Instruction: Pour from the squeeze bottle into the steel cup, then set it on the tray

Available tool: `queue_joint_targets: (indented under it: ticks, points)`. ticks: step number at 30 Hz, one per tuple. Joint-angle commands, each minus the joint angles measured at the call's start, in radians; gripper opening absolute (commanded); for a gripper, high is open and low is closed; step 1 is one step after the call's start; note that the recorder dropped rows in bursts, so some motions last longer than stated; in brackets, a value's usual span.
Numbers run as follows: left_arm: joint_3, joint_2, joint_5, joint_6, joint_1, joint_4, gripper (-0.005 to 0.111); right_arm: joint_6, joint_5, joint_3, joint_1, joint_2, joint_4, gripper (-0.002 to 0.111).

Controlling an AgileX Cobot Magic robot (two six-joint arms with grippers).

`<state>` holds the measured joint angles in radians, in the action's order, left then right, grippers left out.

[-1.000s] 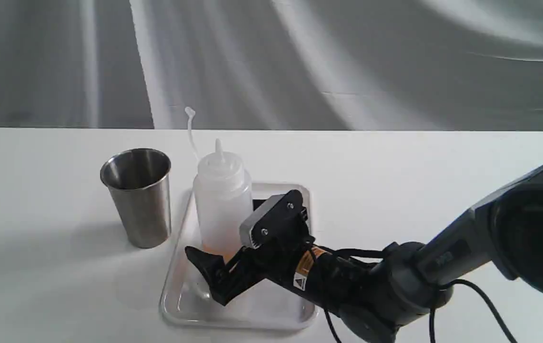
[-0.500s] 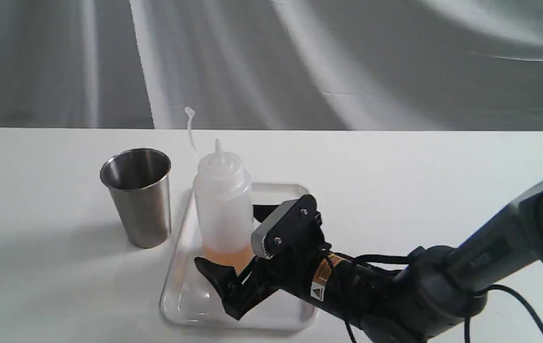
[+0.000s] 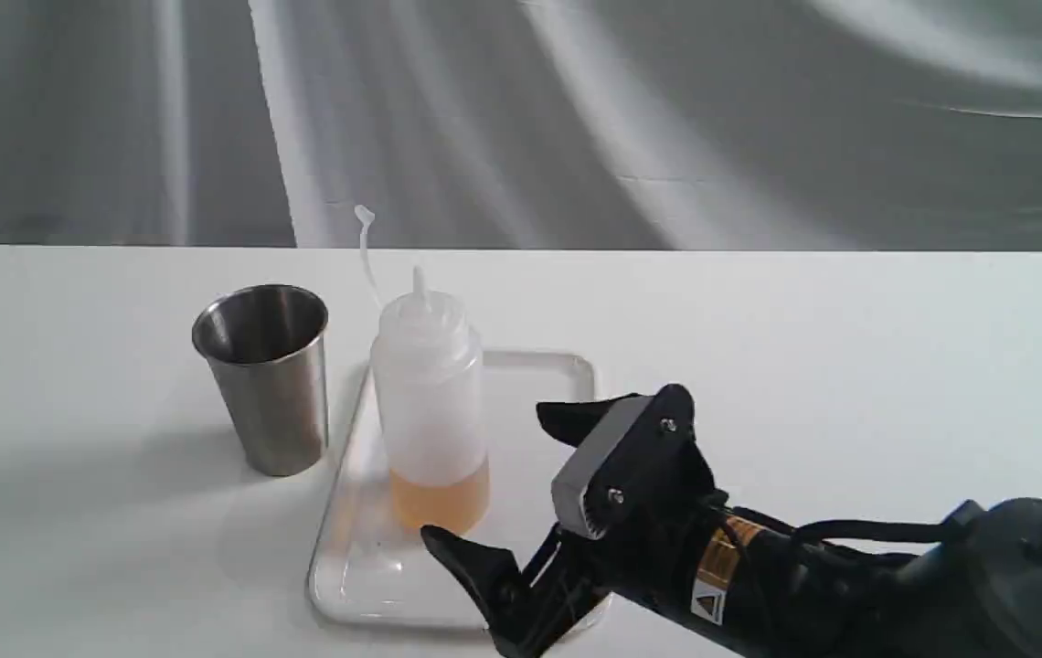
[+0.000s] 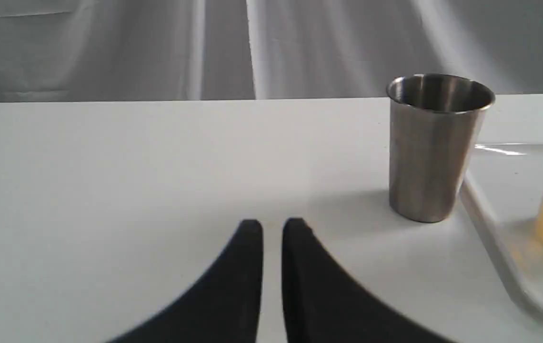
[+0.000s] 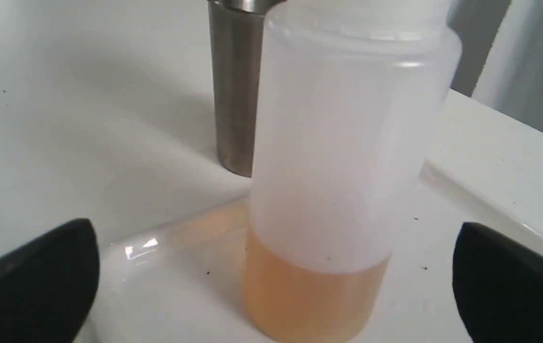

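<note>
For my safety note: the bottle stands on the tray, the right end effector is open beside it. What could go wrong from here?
1. The open right end effector seems low over the tray rim; a careless move might catch it.
2. The squeeze bottle is tall, uncapped and close to that end effector; a bump could tip it and spill.

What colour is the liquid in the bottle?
Pale amber, low in the bottle; right wrist view shows it best.
</note>
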<state>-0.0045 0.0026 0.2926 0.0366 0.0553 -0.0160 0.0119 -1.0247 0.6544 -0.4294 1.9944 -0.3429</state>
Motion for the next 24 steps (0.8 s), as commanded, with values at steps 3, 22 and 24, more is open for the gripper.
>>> queue_joint_targets:
  ticks: [3,22,24]
  points:
    - [0.004,-0.003,-0.009,-0.003,-0.008,-0.003,0.008,0.009,-0.010,-0.086,0.003,-0.109,0.040,0.105]
    - [0.004,-0.003,-0.009,-0.005,-0.008,-0.003,0.008,-0.041,-0.085,-0.304,-0.033,-0.349,0.043,0.044]
    - [0.004,-0.003,-0.009,-0.005,-0.008,-0.003,0.008,-0.056,-0.109,-0.321,-0.055,-0.361,0.075,0.030]
